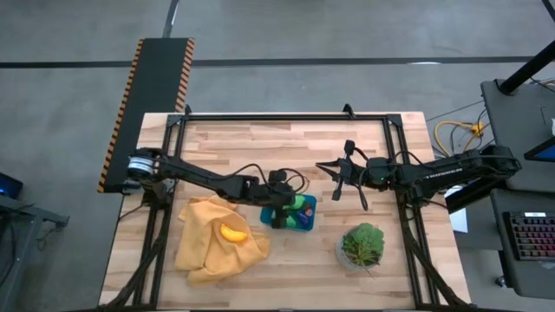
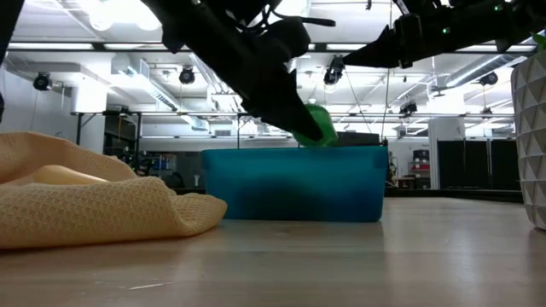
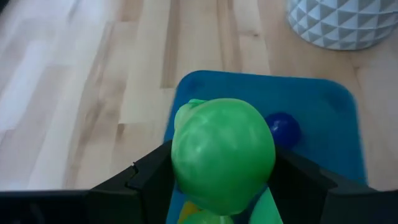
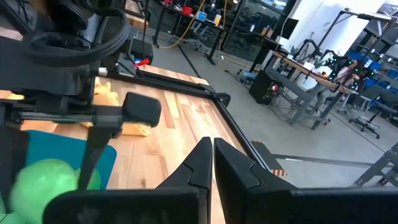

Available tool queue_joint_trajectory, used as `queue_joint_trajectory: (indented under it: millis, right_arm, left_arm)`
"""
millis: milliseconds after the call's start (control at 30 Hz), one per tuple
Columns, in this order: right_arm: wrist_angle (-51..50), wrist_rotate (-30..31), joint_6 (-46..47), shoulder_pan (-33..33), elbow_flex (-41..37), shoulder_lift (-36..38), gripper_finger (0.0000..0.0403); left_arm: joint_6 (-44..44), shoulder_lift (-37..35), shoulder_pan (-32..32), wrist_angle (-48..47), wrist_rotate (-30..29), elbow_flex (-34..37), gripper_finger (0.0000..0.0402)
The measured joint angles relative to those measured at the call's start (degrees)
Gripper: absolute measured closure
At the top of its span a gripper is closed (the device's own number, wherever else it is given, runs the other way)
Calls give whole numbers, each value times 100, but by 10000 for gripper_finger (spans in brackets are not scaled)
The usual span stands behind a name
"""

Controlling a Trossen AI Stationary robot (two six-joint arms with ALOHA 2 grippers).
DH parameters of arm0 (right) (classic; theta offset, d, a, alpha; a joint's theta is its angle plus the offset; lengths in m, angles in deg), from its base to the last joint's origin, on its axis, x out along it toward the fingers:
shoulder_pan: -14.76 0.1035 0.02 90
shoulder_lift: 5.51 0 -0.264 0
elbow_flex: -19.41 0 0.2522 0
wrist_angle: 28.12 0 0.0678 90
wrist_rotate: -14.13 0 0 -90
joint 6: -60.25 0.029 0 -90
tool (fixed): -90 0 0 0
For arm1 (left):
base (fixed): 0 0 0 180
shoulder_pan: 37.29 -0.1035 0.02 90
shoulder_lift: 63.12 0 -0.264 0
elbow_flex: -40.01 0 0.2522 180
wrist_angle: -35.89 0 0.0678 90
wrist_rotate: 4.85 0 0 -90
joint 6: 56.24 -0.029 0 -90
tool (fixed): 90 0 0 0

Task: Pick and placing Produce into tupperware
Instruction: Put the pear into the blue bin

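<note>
The teal-blue tupperware (image 1: 299, 222) (image 2: 294, 183) (image 3: 323, 112) sits mid-table on its flat bottom. My left gripper (image 1: 282, 211) (image 3: 224, 180) hangs over it, shut on a round green produce piece (image 3: 224, 155) (image 2: 317, 126) (image 4: 43, 183). A small blue-purple piece (image 3: 283, 129) lies on the tupperware's floor, and a bit of yellow (image 3: 188, 213) shows under the green piece. A yellow banana (image 1: 231, 232) rests on the mustard-yellow cloth (image 1: 217, 241). My right gripper (image 1: 340, 178) (image 4: 211, 158) is shut, in the air toward the tupperware's far right, and touches nothing. My left gripper pinches the green produce piece by its round sides (image 3: 180, 158), one dark finger (image 3: 146, 180) on each side. The fingers slant down from the table's left. The piece is lifted clear, at about the height of the tupperware's rim (image 2: 294, 150).
A leafy green plant (image 1: 362, 244) in a patterned pot (image 3: 342, 22) (image 2: 533, 128) stands near the tupperware's right, toward the near edge. The rumpled cloth (image 2: 85, 205) lies close on the tupperware's left. Bare wood (image 1: 260, 143) spreads toward the far edge.
</note>
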Motion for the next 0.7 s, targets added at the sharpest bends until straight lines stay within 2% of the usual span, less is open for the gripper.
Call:
queue_joint_trajectory:
  millis: [133, 700]
  right_arm:
    - [-4, -2, 0, 0, 0, 0, 394]
    - [-7, -4, 20, 0, 0, 0, 394]
  left_arm:
    - [2, 138, 6, 189, 355, 0, 195]
    - [100, 564, 7, 334, 422, 2, 190]
